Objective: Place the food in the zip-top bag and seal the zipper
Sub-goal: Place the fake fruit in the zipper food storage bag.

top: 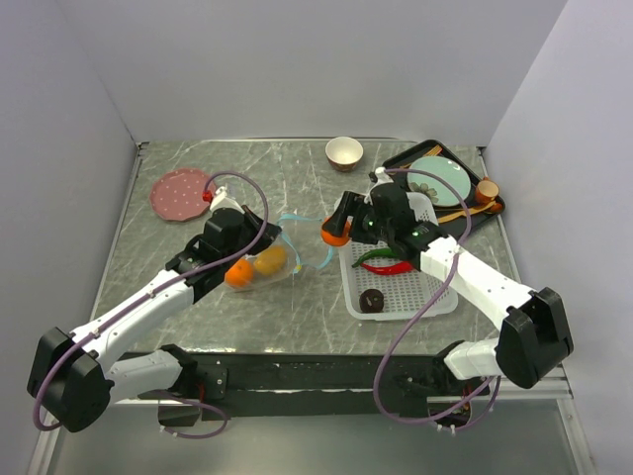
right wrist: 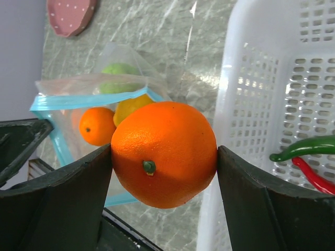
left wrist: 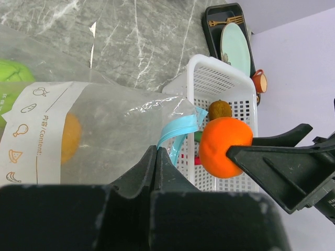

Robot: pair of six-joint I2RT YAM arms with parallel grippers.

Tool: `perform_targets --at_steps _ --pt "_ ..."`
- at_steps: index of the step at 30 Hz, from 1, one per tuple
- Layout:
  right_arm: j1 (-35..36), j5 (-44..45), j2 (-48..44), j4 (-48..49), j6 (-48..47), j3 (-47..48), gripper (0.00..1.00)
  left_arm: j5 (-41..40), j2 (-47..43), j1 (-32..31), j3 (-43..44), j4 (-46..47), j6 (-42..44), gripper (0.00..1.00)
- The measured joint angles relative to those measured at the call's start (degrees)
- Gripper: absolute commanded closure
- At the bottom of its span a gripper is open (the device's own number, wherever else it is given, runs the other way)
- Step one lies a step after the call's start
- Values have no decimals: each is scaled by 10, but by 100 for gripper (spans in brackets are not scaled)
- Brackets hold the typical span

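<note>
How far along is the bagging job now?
Done: one orange, yellow fruit and green fruit are inside the bag. In hand: left hand pinches the bag; right hand holds a second orange at its mouth. Left: red chili, green chili, kiwi, brown piece in the basket; zipper open.

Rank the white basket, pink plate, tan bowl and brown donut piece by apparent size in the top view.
Largest to smallest:
white basket
pink plate
tan bowl
brown donut piece
The bowl sits farther back, so it may look undersized.
</note>
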Motion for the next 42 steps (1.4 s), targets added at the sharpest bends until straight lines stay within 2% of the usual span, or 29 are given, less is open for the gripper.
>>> perform_targets --at_steps 14,35,42 --pt "55 10 2 18 22 1 28 9 0 0 -9 7 0 99" --pt "103 14 83 18 24 42 25 39 -10 0 -9 24 13 99" --pt "111 2 96 20 23 54 23 35 -40 0 -9 23 16 99"
